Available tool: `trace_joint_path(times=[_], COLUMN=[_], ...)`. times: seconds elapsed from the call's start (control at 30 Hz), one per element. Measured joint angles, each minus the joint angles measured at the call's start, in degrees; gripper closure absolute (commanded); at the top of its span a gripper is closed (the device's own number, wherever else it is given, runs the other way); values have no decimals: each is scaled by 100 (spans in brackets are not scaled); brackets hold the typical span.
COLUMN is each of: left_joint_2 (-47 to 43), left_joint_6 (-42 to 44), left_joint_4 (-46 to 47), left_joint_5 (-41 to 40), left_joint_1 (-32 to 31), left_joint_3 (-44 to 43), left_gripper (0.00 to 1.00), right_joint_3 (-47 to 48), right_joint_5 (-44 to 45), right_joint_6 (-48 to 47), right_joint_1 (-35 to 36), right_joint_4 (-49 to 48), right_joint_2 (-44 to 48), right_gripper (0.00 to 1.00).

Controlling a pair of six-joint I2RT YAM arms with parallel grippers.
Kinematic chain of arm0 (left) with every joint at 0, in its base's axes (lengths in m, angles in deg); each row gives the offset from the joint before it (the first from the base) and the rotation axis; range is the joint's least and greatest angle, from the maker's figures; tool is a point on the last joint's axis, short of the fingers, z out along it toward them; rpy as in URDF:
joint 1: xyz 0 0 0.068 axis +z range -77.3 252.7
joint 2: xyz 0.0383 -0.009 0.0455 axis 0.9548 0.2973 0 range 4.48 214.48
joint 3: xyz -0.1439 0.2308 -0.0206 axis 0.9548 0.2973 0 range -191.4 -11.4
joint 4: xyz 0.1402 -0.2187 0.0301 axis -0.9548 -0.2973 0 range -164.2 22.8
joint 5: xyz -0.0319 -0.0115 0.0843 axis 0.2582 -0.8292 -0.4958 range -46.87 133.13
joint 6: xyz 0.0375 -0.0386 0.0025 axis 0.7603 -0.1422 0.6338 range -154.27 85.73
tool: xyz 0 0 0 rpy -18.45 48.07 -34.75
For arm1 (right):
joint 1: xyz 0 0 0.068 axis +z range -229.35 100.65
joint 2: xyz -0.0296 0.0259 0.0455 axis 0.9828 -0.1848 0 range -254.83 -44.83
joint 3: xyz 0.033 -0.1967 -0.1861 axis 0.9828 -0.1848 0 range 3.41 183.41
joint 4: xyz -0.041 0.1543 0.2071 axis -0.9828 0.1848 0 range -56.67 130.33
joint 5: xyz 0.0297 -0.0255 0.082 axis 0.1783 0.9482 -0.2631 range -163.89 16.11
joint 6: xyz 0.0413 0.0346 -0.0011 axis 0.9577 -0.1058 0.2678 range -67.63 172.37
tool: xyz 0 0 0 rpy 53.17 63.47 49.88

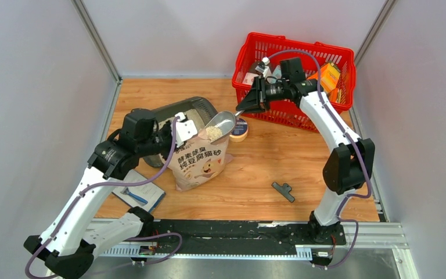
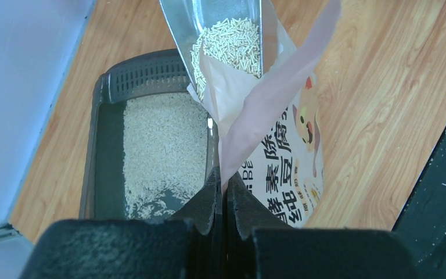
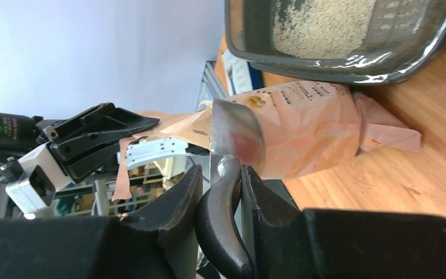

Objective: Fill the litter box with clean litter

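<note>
Wood-grain tabletop point(image 1: 302, 157) is occupied nearest by a crinkled beige-pink bag point(image 1: 200, 165), its thin rim pinched by the closed left gripper point(image 2: 223, 186), then a shiny metal scoop point(image 1: 223, 122) of pale pelleted clean litter point(image 2: 229, 43) clamped at its handle by the right gripper point(image 3: 226, 180), then the rounded dark-grey litter box point(image 2: 101, 145), partly filled.

Shiny metal scoop point(image 1: 223, 121); smooth plastic litter box point(image 2: 145, 75); wood-grain table point(image 1: 279, 157)

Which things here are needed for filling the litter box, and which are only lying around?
Needed: litter box, clean litter, litter bag pinched by the left gripper, metal scoop in the right gripper.
Lying around: red basket, small round container, black T-shaped piece, notebook.
</note>
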Motion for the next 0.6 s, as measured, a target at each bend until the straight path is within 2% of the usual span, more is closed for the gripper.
trace_joint_path(times=[0.27,0.6], left_joint_2=[-118,-271], left_joint_6=[197,219], left_joint_4=[-232,-435], left_joint_5=[-103,-184], left_joint_1=[101,212], left_joint_3=[-33,-33], left_gripper=[100,100], right_joint_3=[11,492], right_joint_5=[-693,-1209], right_joint_6=[428,485], right_joint_1=[-2,-216], right_joint_4=[-533,-590], right_joint_2=[-455,-894], right_gripper=[100,100])
